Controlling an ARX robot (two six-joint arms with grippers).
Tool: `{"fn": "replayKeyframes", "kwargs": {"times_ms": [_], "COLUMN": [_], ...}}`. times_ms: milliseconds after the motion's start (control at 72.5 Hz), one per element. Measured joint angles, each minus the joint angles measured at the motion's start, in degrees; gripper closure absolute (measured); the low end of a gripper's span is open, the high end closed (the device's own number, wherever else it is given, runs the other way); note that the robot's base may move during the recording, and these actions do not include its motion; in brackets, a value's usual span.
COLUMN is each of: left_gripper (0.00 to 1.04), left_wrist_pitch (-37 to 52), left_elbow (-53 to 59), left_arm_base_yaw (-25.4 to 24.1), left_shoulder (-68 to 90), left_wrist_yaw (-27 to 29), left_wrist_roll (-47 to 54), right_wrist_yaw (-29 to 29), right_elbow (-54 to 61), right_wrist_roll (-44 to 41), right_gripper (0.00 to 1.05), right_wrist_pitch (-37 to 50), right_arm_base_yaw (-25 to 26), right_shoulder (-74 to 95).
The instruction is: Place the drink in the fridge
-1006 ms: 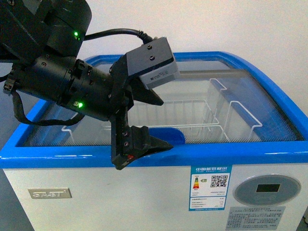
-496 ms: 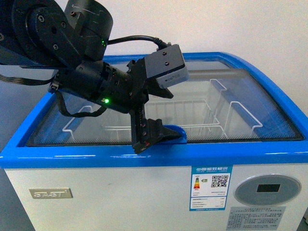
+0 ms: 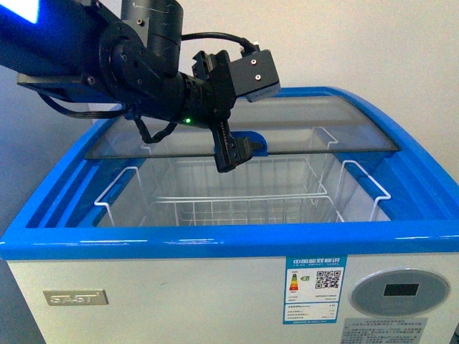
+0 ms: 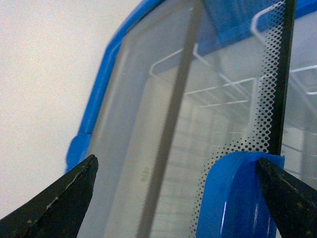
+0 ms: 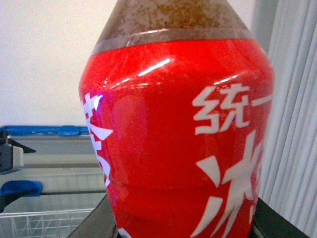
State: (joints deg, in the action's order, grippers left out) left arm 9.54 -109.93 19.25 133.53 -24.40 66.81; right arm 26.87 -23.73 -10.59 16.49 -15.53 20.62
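Note:
The fridge (image 3: pixel 215 240) is a white chest freezer with a blue rim. Its glass lid (image 3: pixel 315 122) sits over the far half, and white wire baskets (image 3: pixel 237 193) show in the uncovered near half. My left gripper (image 3: pixel 237 149) is open, with its fingers either side of the lid's blue handle (image 3: pixel 255 143). In the left wrist view the handle (image 4: pixel 237 198) stands against one finger (image 4: pixel 290 193). The gripper's midpoint (image 4: pixel 178 198) is over the glass. My right gripper (image 5: pixel 181 230) is shut on the drink (image 5: pixel 178 139), whose red label and brown liquid fill that view. It is out of the front view.
The fridge front carries a round control panel (image 3: pixel 399 292) and an energy label (image 3: pixel 314 279). A white wall stands behind. In the right wrist view the fridge rim (image 5: pixel 44 130) lies low and to one side, and a ribbed grey panel (image 5: pixel 292 99) is on the other side.
My left gripper has moved away from the front edge with the lid handle between its fingers. The glass lid slid back with it, uncovering the near half of the fridge.

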Motion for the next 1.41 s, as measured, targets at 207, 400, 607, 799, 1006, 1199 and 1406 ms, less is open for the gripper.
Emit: {"fn": "replayKeyframes", "kwargs": {"times_ms": [207,400,607,799,1006,1199,1406], "left_gripper": [0.08,0.08,0.08,0.08,0.08,0.08,0.41], "left_wrist_pitch": [7.0,10.0,7.0,10.9,11.8,13.2,29.1], "left_elbow": [-3.7,-0.9,12.8,31.3,60.0,73.3,90.2], "left_arm_base_yaw": [0.1,-0.1,-1.9,-5.9,-8.5,-10.2,-11.6], "left_shoulder": [2.7,0.1,-11.6,-29.6,-50.4,-61.7,-74.6], "left_wrist_yaw": [3.5,8.7,4.9,0.3,0.5,1.7,30.6], "left_wrist_roll": [-0.6,-9.8,-35.7,-61.1,-67.6,-70.5,-68.1], "right_wrist_yaw": [0.2,0.2,0.1,0.1,0.1,0.1,0.3], "right_elbow": [0.0,0.0,0.0,0.0,0.0,0.0,0.0], "right_wrist_roll": [0.0,0.0,0.0,0.0,0.0,0.0,0.0], "right_gripper": [0.67,0.67,0.67,0.67,0.67,0.67,0.67], "right_wrist_pitch": [0.0,0.0,0.0,0.0,0.0,0.0,0.0], "right_arm_base_yaw": [0.0,0.0,0.0,0.0,0.0,0.0,0.0], "right_shoulder": [0.0,0.0,0.0,0.0,0.0,0.0,0.0]}}
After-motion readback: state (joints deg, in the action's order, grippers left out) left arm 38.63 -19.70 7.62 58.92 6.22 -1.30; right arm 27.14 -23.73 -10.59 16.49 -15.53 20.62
